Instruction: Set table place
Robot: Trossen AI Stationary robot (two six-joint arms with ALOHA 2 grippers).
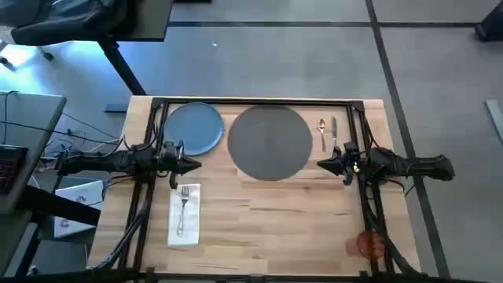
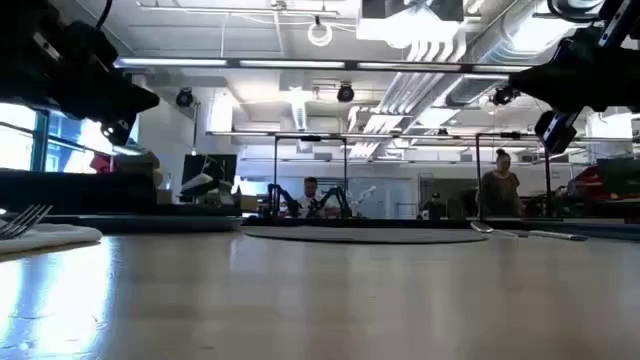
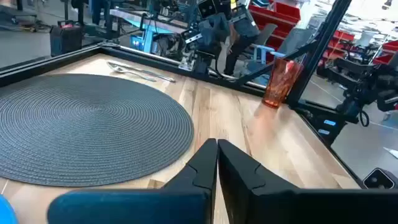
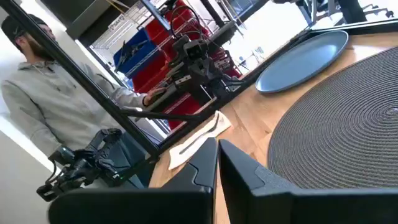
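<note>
From above, the round dark grey woven mat (image 1: pixel 269 142) lies mid-surface, bare, with the round blue plate (image 1: pixel 192 129) just beside it and the left gripper (image 1: pixel 191 164) near the plate. Both wrist views show each arm's fingers pressed together, empty; the right gripper (image 1: pixel 324 165) hovers at the mat's other edge. The likely next step is to open the left fingers wide and take the plate by its rim.

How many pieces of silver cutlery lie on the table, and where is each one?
3. The fork lies on the white napkin near the left arm. The spoon and knife lie side by side, right of the woven mat. None seems hidden.
</note>
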